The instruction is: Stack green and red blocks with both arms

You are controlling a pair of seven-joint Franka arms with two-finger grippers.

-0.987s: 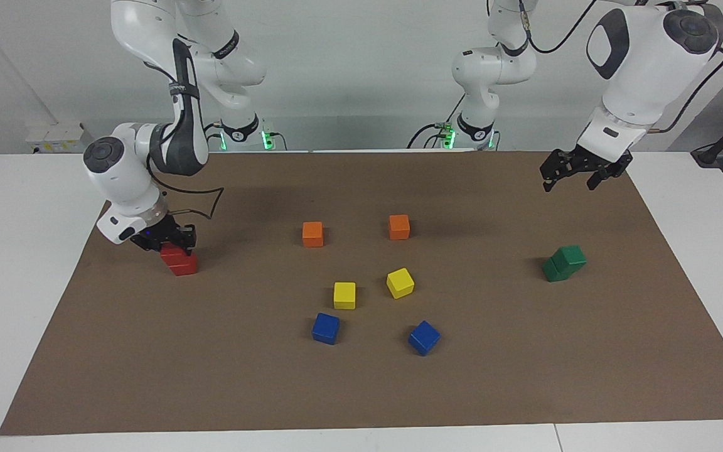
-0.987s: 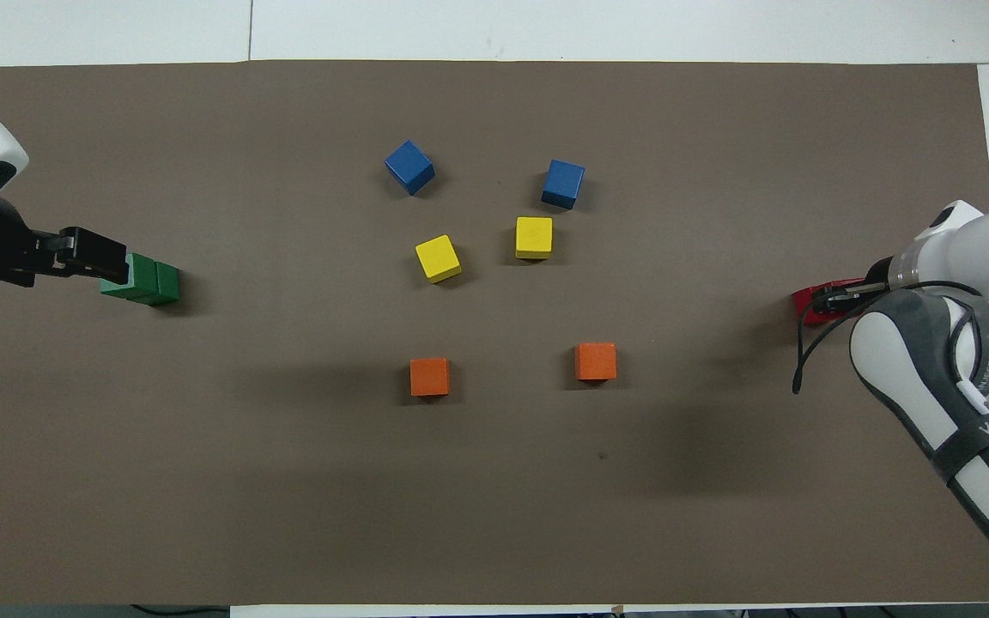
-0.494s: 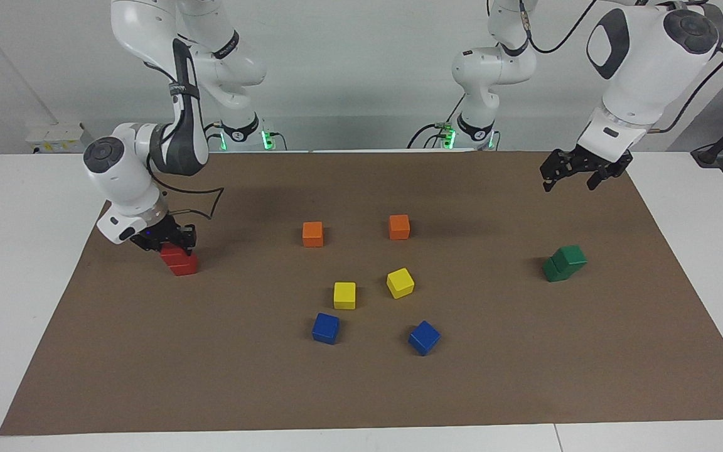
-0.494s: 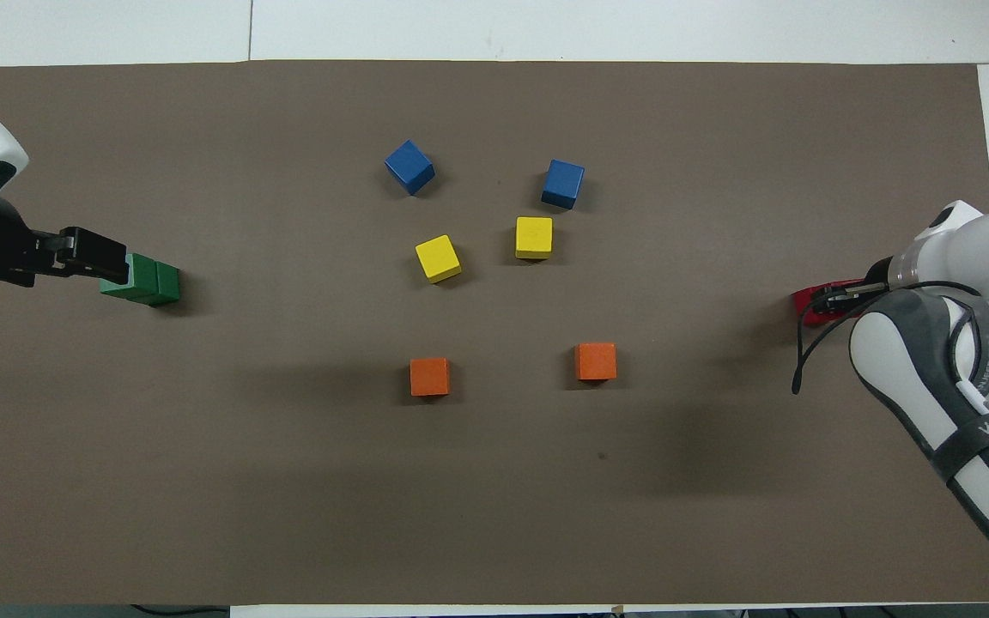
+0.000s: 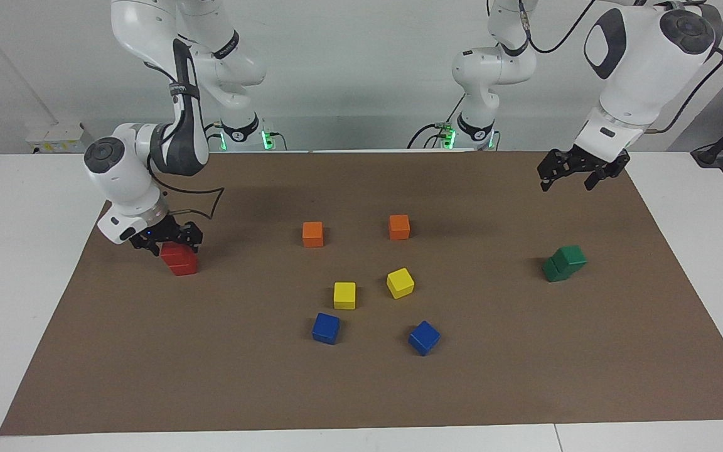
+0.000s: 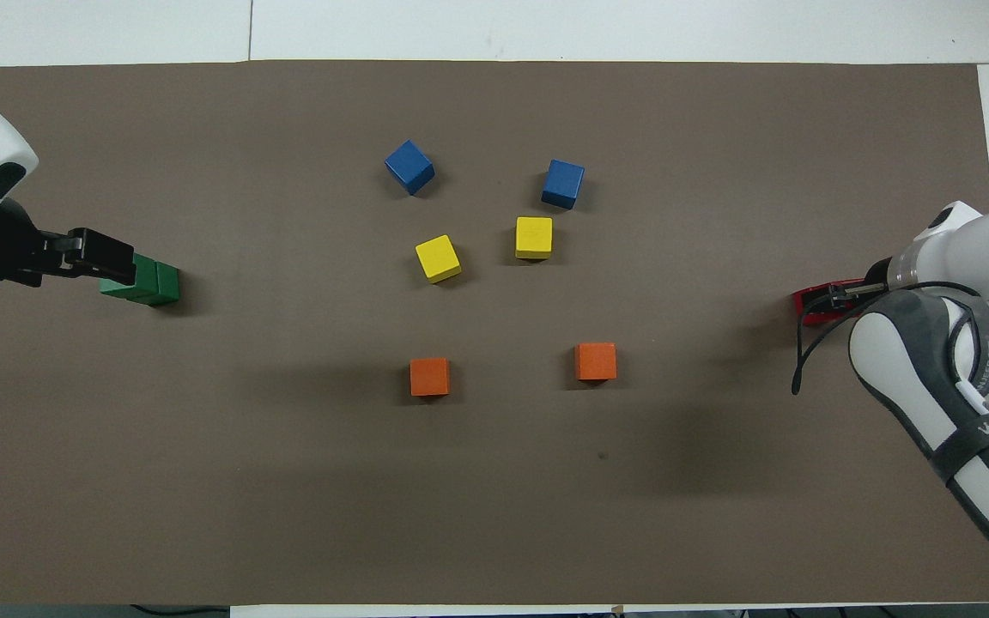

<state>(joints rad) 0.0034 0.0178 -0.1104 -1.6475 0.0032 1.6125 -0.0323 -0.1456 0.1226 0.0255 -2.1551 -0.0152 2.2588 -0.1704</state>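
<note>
Two red blocks [image 5: 179,258] stand stacked near the right arm's end of the mat; in the overhead view only a sliver of the red blocks [image 6: 810,305] shows past the arm. My right gripper [image 5: 169,241] is low over the stack, open, with its fingers standing either side of the upper red block. Two green blocks [image 5: 563,262] sit stacked at the left arm's end, the upper one skewed on the lower; the green blocks [image 6: 151,281] also show from above. My left gripper [image 5: 577,172] hangs open and empty in the air over the mat beside the green stack.
Two orange cubes [image 5: 313,233] [image 5: 399,226], two yellow cubes [image 5: 344,295] [image 5: 400,282] and two blue cubes [image 5: 326,328] [image 5: 424,338] lie loose in the middle of the brown mat [image 5: 361,389]. White table borders the mat.
My right gripper's fingers have spread apart, letting go of the upper red block, which stays on the lower one. The left gripper has drifted slightly sideways.
</note>
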